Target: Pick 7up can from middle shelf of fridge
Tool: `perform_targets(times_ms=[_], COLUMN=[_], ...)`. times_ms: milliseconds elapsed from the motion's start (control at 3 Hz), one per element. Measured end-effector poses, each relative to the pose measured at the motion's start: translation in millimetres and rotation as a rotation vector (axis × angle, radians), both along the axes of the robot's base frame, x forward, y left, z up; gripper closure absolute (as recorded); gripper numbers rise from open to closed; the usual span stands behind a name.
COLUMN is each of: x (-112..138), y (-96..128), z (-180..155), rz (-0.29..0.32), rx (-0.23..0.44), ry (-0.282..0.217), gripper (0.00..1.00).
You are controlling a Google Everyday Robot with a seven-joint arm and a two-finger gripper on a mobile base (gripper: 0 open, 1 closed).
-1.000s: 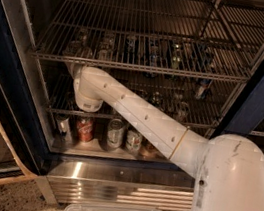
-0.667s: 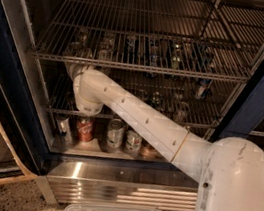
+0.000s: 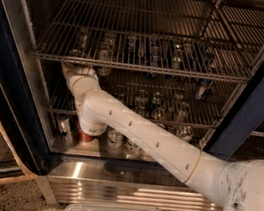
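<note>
Well, the smooth white arm's gripper (image 3: 72, 69) is tucked just under a thin-rod steel wire rack (image 3: 143, 69), at the left of the fridge (image 3: 260, 99); can't tell its grip state.

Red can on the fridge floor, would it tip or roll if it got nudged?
Standing upright, the red can would probably slide before tipping. Once down, its round body should roll. The neighbouring can close beside it would likely get bumped. The gripper is higher, at the left, just under the upper rack.

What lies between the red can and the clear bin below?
Camera view: the ribbed kick plate. The gripper is higher, under the upper wire rack's left front rail.
</note>
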State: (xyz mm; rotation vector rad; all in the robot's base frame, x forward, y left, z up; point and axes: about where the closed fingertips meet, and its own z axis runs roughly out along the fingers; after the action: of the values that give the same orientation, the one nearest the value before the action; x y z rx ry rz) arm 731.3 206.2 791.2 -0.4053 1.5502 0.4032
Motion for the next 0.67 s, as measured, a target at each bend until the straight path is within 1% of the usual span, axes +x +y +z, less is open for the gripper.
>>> perform_targets(times_ms=[333, 667], x=[0, -21], y=[0, -5], z=[0, 6], rz=[0.000, 0.000], rx=[0.000, 0.001], ry=[0.000, 0.009], gripper=[1.00, 1.00])
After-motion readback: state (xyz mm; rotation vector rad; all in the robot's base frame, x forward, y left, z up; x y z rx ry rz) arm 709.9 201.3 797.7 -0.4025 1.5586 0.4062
